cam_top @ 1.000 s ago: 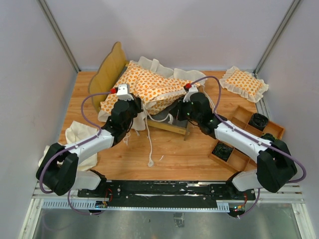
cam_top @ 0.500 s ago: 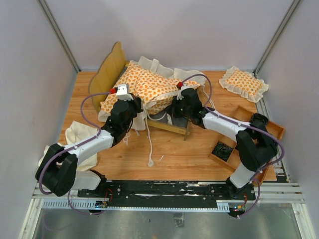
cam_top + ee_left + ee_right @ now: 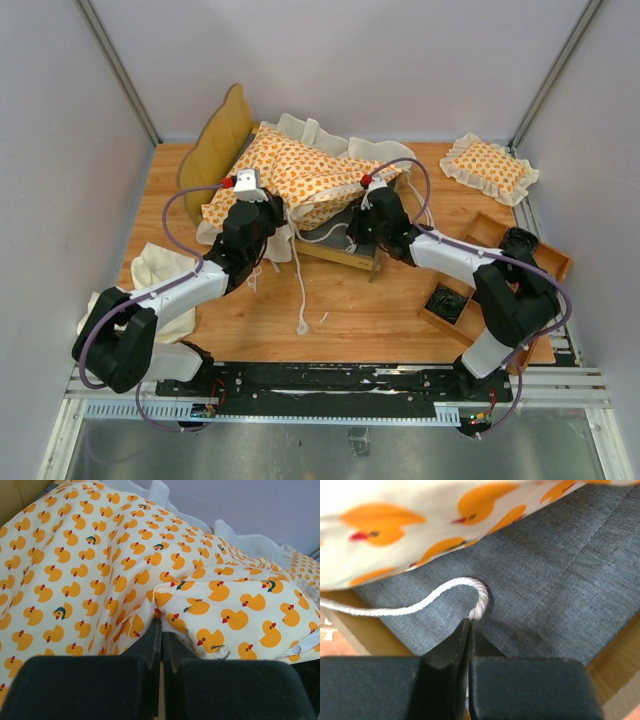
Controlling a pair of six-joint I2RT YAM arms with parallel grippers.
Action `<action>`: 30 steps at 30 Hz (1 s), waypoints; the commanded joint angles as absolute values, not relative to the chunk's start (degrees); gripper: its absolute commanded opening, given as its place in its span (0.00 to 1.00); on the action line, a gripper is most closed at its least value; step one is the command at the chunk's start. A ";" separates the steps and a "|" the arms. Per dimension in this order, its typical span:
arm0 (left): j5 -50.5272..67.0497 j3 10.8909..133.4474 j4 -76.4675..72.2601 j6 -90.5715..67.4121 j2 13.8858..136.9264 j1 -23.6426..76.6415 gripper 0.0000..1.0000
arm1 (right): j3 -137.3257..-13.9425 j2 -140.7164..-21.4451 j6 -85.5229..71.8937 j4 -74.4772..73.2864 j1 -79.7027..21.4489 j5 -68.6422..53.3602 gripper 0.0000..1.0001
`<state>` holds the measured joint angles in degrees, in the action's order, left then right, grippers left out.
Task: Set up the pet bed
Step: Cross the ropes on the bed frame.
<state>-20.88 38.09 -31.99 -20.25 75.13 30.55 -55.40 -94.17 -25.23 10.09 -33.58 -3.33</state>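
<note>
The right jaws have drawn in toward the bed frame and clamp a tie string over the grey base; the left jaws pinch the half-seated cushion, presumably to spread it flat.

Top view: cushion covering most of bed frame and grey base. Left arm overlapping cream cloth. Right wrist view: tie string running off left edge. Tray contents appearing too dark and small for identifying.
</note>
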 commanded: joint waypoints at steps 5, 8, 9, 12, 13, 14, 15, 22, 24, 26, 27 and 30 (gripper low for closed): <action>-21.35 38.45 -32.78 -20.07 75.68 29.97 0.00 | -49.73 -87.46 -31.47 14.97 -34.59 -9.75 0.00; -21.11 38.20 -32.70 -19.84 75.31 29.97 0.00 | -49.32 -86.48 -32.00 15.35 -34.60 -11.77 0.00; -21.14 38.13 -32.70 -19.82 75.09 29.99 0.00 | -49.31 -86.24 -31.26 15.38 -34.57 -12.45 0.00; -20.78 38.08 -32.70 -19.77 74.26 29.97 0.00 | -50.29 -85.57 -25.82 13.34 -34.60 -13.34 0.00; -20.56 38.07 -32.65 -19.64 73.94 29.97 0.00 | -51.57 -85.48 -22.83 11.18 -34.55 -13.39 0.00; -20.29 38.18 -32.67 -19.68 73.64 29.97 0.00 | -53.06 -85.21 -20.19 7.85 -34.55 -12.55 0.00; -20.15 38.19 -32.69 -19.62 73.39 29.97 0.00 | -54.10 -84.61 -16.89 4.27 -34.55 -11.41 0.00; -20.47 38.11 -32.61 -19.38 74.31 29.73 0.00 | -54.03 -78.20 -9.29 -2.67 -34.57 -3.81 0.16; -20.03 37.68 -32.77 -20.15 74.58 29.71 0.00 | -55.22 -77.45 -9.80 -6.11 -34.59 -2.17 0.23; -19.51 37.58 -32.87 -21.03 74.83 29.71 0.00 | -56.51 -77.06 -10.31 -9.62 -34.62 -0.13 0.28; -19.17 37.60 -32.87 -21.15 74.88 29.71 0.00 | -57.21 -76.81 -10.53 -11.56 -34.60 1.86 0.31; -19.01 37.66 -32.91 -21.27 74.84 29.71 0.00 | -58.53 -76.08 -12.38 -15.73 -34.56 10.65 0.35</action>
